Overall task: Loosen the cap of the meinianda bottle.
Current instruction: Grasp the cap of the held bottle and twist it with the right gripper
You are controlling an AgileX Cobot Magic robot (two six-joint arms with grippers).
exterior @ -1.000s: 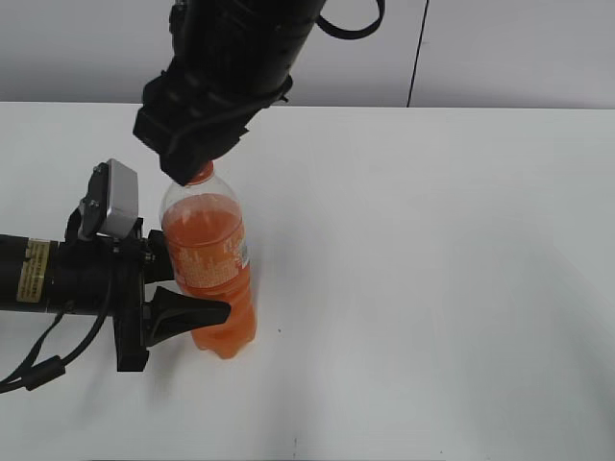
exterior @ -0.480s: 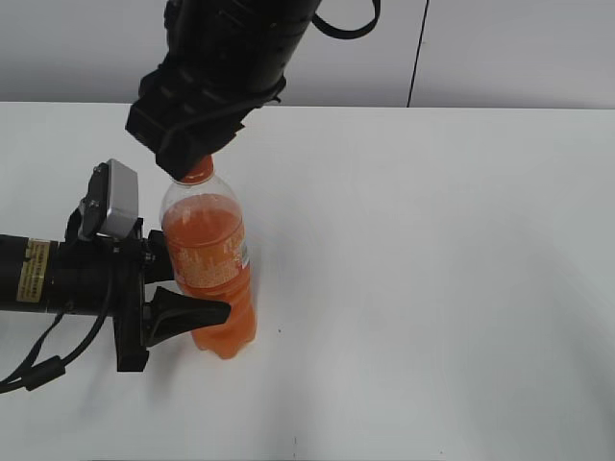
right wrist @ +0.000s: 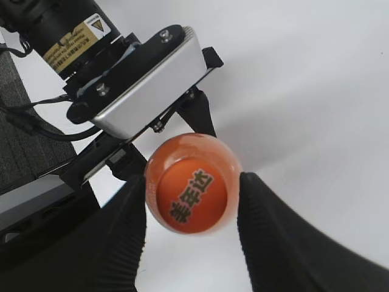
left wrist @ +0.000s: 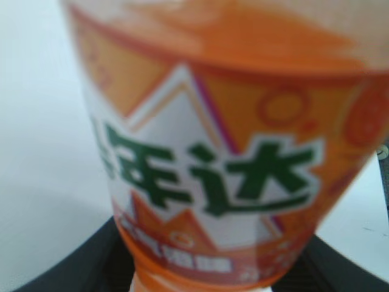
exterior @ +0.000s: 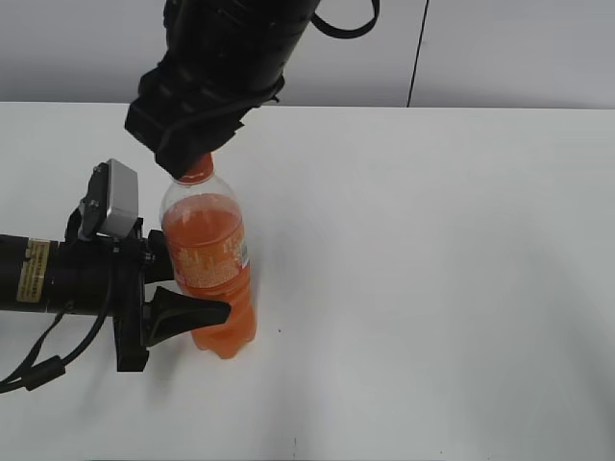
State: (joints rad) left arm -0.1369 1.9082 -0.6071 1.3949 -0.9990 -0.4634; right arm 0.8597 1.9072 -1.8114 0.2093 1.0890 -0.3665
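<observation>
The meinianda bottle [exterior: 207, 264] stands upright on the white table, with orange drink and an orange-and-white label. My left gripper [exterior: 187, 298] is shut on the bottle's lower body from the left. The left wrist view shows the label [left wrist: 213, 152] up close between the two black fingers [left wrist: 206, 277]. My right gripper [exterior: 190, 161] hangs from above over the orange cap [exterior: 198, 171]. In the right wrist view the cap [right wrist: 191, 194], with dark printed characters on top, sits between the open fingers [right wrist: 191, 185], and a gap shows at the right finger.
The white table [exterior: 432, 269] stretches to the right of the bottle. The left arm's body [exterior: 58, 274] and its silver wrist camera [exterior: 113, 200] lie left of the bottle, and the camera also shows in the right wrist view [right wrist: 146, 85]. A grey wall stands behind.
My right gripper has closed a little around the orange cap. The bottle and left gripper have not moved.
</observation>
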